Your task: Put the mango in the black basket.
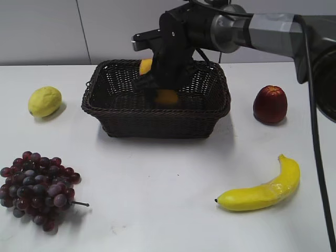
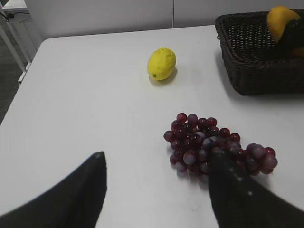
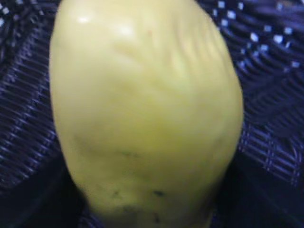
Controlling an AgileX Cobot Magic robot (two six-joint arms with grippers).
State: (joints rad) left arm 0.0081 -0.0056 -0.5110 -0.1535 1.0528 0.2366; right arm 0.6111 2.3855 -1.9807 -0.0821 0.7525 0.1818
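The orange-yellow mango (image 1: 167, 97) is inside the black basket (image 1: 157, 123), at the back middle of the table. My right gripper (image 1: 163, 79) reaches over the basket's rim and is shut on the mango, hiding its middle. In the right wrist view the mango (image 3: 147, 109) fills the frame, with the basket's weave (image 3: 270, 95) behind it. I cannot tell whether it rests on the basket floor. My left gripper (image 2: 157, 153) is open and empty, well above the table beside the grapes. The left wrist view also shows the basket (image 2: 251, 71) and the mango (image 2: 280, 21).
A lemon (image 1: 44, 101) lies left of the basket. A bunch of purple grapes (image 1: 37, 189) lies front left. A red apple (image 1: 270, 104) stands right of the basket. A banana (image 1: 262, 191) lies front right. The lemon (image 2: 161, 63) and grapes (image 2: 213, 142) show in the left wrist view.
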